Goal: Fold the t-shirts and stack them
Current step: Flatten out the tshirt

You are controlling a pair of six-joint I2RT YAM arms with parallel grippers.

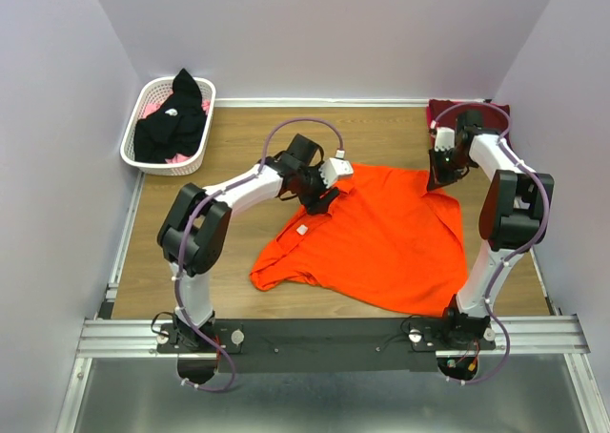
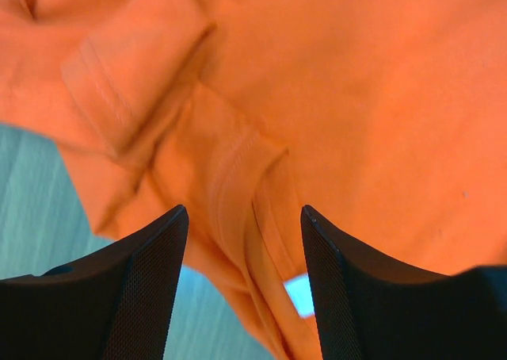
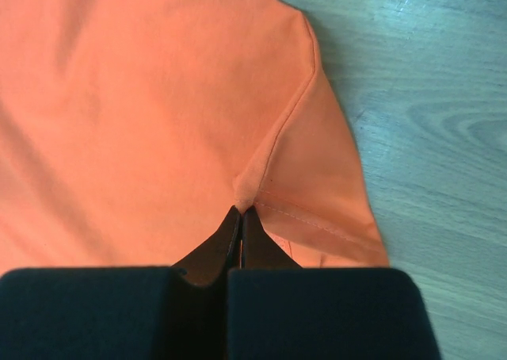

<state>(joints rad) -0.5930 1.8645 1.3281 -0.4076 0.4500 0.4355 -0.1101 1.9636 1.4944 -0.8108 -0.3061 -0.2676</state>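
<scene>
Pinched the orange t-shirt (image 1: 381, 237) on the tabletop (image 1: 238, 137) at 2 o'clock with right end effector (image 3: 240, 217), probably to tension it; was closing left end effector (image 2: 244, 211) over bunched 10 o'clock cloth.

The right arm (image 1: 498, 154) hides much of the maroon t-shirt (image 1: 438, 109) in the far corner. The orange t-shirt (image 2: 380, 98) runs off the left wrist view's top and right edges, its upper folds blurred.

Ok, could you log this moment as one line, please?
left gripper open over orange t-shirt; right gripper shut on its edge; black t-shirt in basket; maroon t-shirt far right
</scene>
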